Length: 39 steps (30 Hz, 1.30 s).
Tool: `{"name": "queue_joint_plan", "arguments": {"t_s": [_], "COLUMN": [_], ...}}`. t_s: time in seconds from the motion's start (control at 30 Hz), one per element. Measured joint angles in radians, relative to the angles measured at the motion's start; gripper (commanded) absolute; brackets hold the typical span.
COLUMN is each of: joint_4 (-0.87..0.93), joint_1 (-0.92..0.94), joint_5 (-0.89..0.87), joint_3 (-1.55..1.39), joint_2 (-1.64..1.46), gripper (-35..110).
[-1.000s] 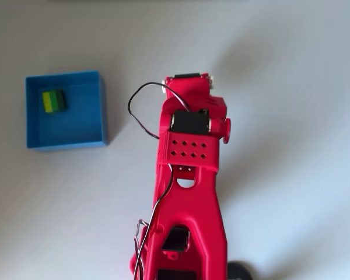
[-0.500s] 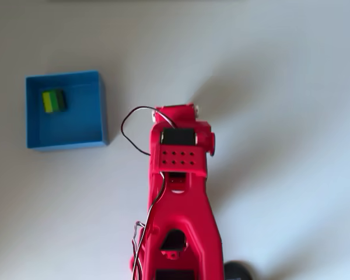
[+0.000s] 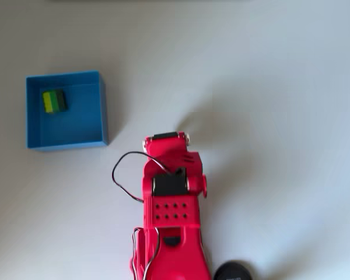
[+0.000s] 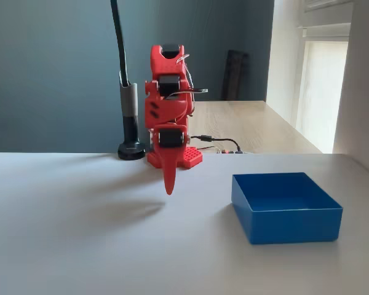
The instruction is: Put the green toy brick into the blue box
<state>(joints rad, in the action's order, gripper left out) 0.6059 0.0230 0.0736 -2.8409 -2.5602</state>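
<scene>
- The small lime-green studded plastic toy brick lay inside the square bright-blue low-walled box; placement judged complete.
- The red pincer hung together, empty, apart from the box, above the white bench.

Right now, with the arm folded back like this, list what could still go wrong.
Little remains at risk: the green toy brick already lies inside the blue box, near a corner.
1. The pincer hangs pointing down over the table; a further drop might strike it.
2. The black cable loops out beside the arm and could snag.
</scene>
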Motion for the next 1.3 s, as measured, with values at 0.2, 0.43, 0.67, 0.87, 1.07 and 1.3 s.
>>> {"name": "queue_joint_plan", "arguments": {"t_s": [0.2,0.43,0.67,0.87,1.07,1.3], "joint_4": [0.0,0.0,0.003,0.072,0.183,0.229], "joint_1": [0.0,0.0,0.0,0.0,0.0,0.0], "joint_5": [-0.034,-0.055,-0.083,-0.117,-0.138,-0.138], "joint_3": [-0.126,-0.23,-0.276,-0.279,-0.279,-0.279], "joint_2": [-0.192,-0.376,-0.502,-0.578,-0.661,-0.696], "gripper": [0,0,0,0,0,0]}}
